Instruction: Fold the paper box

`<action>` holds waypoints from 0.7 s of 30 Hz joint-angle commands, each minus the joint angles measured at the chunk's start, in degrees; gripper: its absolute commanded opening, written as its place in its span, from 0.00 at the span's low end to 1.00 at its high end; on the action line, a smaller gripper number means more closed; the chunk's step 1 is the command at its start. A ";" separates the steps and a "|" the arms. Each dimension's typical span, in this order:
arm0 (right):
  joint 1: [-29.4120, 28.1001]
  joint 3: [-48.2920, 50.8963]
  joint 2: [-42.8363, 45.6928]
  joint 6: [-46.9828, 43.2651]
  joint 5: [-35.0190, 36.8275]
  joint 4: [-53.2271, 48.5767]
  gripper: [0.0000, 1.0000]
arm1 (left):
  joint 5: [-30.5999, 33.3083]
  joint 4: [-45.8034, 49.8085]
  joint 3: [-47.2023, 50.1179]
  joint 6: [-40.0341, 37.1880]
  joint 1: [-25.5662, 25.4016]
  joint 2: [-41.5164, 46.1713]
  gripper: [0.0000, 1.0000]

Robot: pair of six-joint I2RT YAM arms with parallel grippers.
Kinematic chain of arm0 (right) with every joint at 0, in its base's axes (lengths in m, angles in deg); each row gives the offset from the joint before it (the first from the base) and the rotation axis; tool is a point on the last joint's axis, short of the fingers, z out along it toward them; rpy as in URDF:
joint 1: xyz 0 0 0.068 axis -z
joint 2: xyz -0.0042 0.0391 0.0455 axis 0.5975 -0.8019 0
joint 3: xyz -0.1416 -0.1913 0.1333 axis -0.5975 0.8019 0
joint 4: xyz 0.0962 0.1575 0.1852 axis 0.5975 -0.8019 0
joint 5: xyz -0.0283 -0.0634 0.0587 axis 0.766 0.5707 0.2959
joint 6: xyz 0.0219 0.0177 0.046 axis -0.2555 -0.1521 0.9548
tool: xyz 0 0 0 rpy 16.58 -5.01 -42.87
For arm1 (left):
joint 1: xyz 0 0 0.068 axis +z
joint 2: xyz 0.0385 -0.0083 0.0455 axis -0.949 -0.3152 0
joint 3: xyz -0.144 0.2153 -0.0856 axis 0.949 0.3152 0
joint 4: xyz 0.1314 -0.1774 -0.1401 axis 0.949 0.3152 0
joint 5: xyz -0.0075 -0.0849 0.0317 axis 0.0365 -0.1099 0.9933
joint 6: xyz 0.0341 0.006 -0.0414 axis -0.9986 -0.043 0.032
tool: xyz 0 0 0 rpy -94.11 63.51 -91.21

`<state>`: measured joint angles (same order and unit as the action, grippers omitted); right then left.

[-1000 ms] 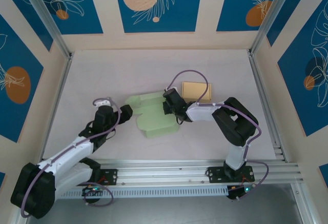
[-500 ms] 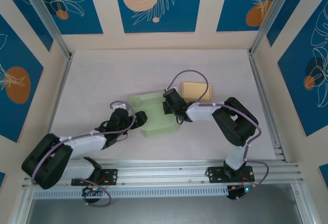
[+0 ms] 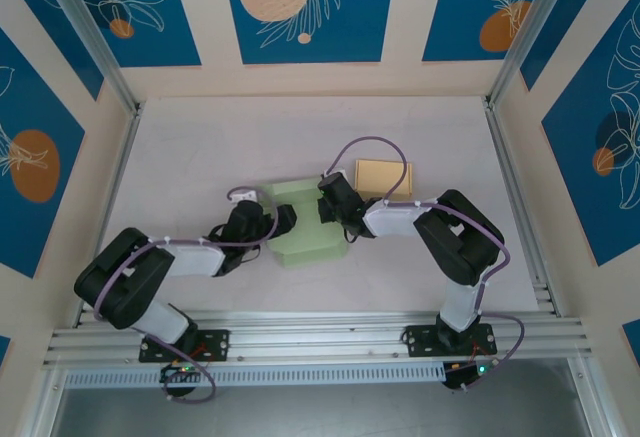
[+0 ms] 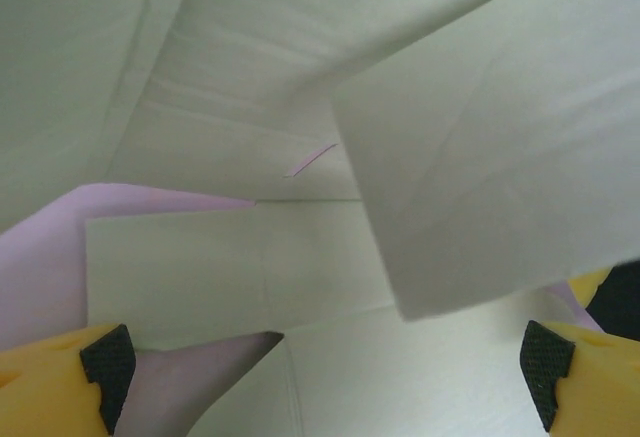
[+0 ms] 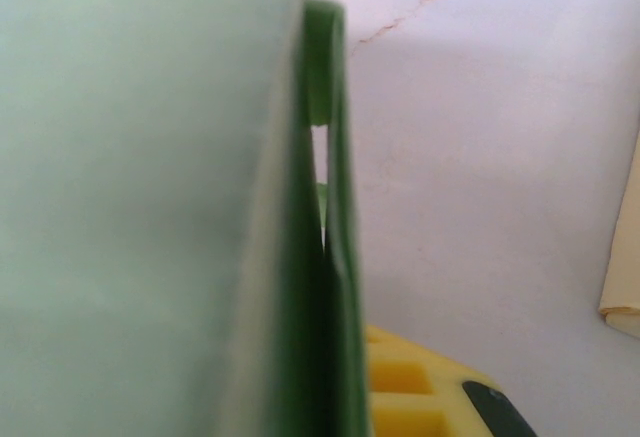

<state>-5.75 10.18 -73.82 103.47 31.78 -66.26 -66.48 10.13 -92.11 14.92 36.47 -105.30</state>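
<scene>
The pale green paper box lies partly folded at the middle of the table. My left gripper is pressed against its left side, jaws wide open. In the left wrist view the box's creased panels and a raised flap spread in front of the left gripper, and both black pads stand clear of the paper. My right gripper is at the box's back right edge. Seen from the right wrist, the right gripper is shut on an upright green wall.
A flat tan cardboard piece lies just behind and right of the box, and its edge shows in the right wrist view. Metal frame rails run along both sides of the table and along its near edge.
My left arm has swung right and pushed into the box's left side. The left flaps that lay spread out are now folded in, so the box looks narrower. The right arm has not moved.
</scene>
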 commanded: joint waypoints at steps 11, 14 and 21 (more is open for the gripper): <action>-0.67 0.19 0.25 1.30 0.34 0.11 0.09 | 6.90 8.65 -1.89 5.62 -0.86 3.43 1.00; -0.62 0.02 -0.10 1.30 0.05 0.16 0.09 | 8.24 10.15 -0.19 8.35 -0.94 4.12 1.00; -0.65 -0.18 -0.36 1.31 0.04 0.09 0.09 | 6.40 8.69 -0.96 9.41 -0.96 0.70 1.00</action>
<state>-5.97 10.18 -73.82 103.67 31.78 -66.26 -59.95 18.22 -92.70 22.48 36.07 -102.72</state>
